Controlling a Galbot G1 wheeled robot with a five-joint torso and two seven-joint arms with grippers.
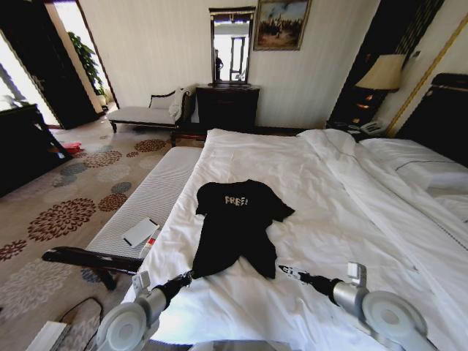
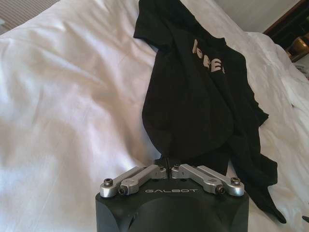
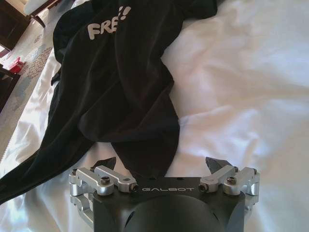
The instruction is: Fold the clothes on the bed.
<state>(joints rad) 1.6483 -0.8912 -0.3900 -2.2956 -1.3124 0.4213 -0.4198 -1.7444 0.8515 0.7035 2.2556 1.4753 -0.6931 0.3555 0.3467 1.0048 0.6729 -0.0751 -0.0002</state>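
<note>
The black T-shirt [image 1: 238,227] with pale "FREE!" lettering lies crumpled on the white bed [image 1: 344,212], collar toward the far side. Its near hem is drawn into a point at the left corner, and my left gripper [image 1: 187,277] is shut on that corner. In the left wrist view the left gripper [image 2: 166,160] has its fingers pressed together at the edge of the T-shirt [image 2: 198,96]. My right gripper [image 1: 285,272] hovers at the hem's right corner. The right wrist view shows the right gripper [image 3: 161,163] open, with the hem of the T-shirt [image 3: 125,96] lying between its spread fingers.
A narrow white-cushioned bench [image 1: 150,194] with a dark wooden arm [image 1: 88,257] runs along the bed's left side, with a white booklet [image 1: 140,232] on it. Pillows [image 1: 424,164] and a dark headboard [image 1: 446,110] are at the right. Patterned carpet [image 1: 66,212] lies beyond the bench.
</note>
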